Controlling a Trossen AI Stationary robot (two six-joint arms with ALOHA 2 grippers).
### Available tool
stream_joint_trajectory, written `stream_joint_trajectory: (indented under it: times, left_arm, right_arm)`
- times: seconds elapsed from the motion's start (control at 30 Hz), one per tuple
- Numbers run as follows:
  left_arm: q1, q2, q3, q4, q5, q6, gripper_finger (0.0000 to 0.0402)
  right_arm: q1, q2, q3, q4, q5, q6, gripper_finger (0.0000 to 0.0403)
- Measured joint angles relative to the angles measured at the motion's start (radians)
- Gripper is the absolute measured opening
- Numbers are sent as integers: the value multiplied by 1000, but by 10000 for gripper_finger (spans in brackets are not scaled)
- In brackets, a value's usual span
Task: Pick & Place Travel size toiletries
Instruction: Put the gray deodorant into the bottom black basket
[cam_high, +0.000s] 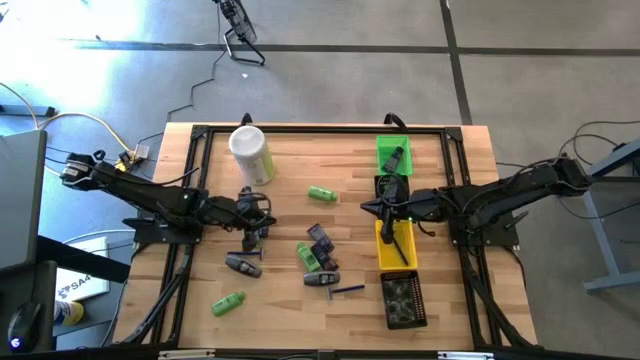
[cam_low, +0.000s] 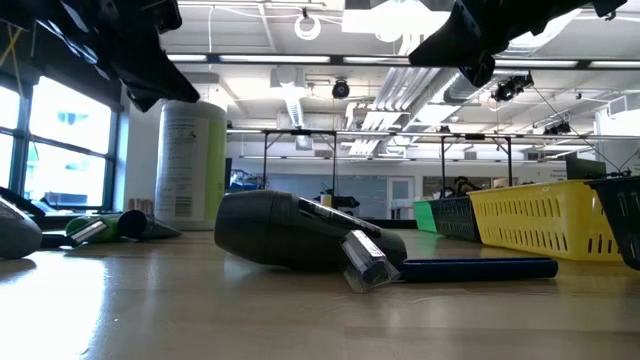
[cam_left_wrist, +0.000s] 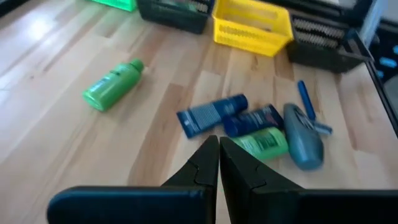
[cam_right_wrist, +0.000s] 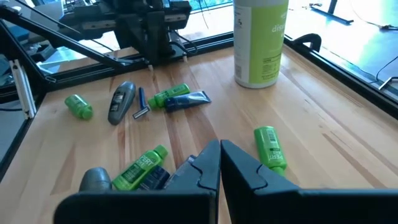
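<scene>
From above we count three green bottles lying apart on the table (cam_high: 200, 290): one (cam_high: 322, 193) near the middle, one (cam_high: 229, 302) toward the near-left corner, one (cam_high: 309, 257) in the central cluster with two blue tubes (cam_high: 322, 240), a grey tube (cam_high: 321, 279) and a blue razor (cam_high: 347, 290); another grey tube (cam_high: 243, 264) lies left of them. One pale-green canister (cam_high: 251, 153) stands upright, and four bins line the right side.

At table height, a dark grey tube (cam_low: 300, 232) lies just in front; we can read no writing there.

The left gripper (cam_left_wrist: 219, 152) hangs pinched together, empty, left of the cluster.

The right gripper (cam_right_wrist: 220, 155) is likewise pressed closed, holding nothing; the canister's (cam_right_wrist: 261, 40) label is partly legible.
</scene>
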Motion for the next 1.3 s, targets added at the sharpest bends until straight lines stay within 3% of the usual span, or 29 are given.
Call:
stream_joint_trajectory:
  times: [0.2,0.3,0.47,0.63,0.97,1.1,1.3]
  left_arm:
    - [-116,5,54,-118,-53,-1,12]
    - [-169,5,65,-183,-70,-77,12]
    - [-233,9,137,-420,-40,-221,12]
    - [-251,38,245,-640,-8,-244,12]
    - [-249,46,284,-697,31,-153,14]
    - [-250,56,284,-735,38,-149,41]
    - [-250,90,284,-800,76,-198,131]
  right_arm:
    - [0,0,0,0,3,-6,5]
    - [0,0,0,0,3,-18,5]
    - [0,0,0,0,3,-18,5]
    - [0,0,0,33,4,-18,5]
    - [0,0,0,67,4,-25,5]
    - [0,0,0,67,4,-32,5]
    - [0,0,0,66,4,-51,5]
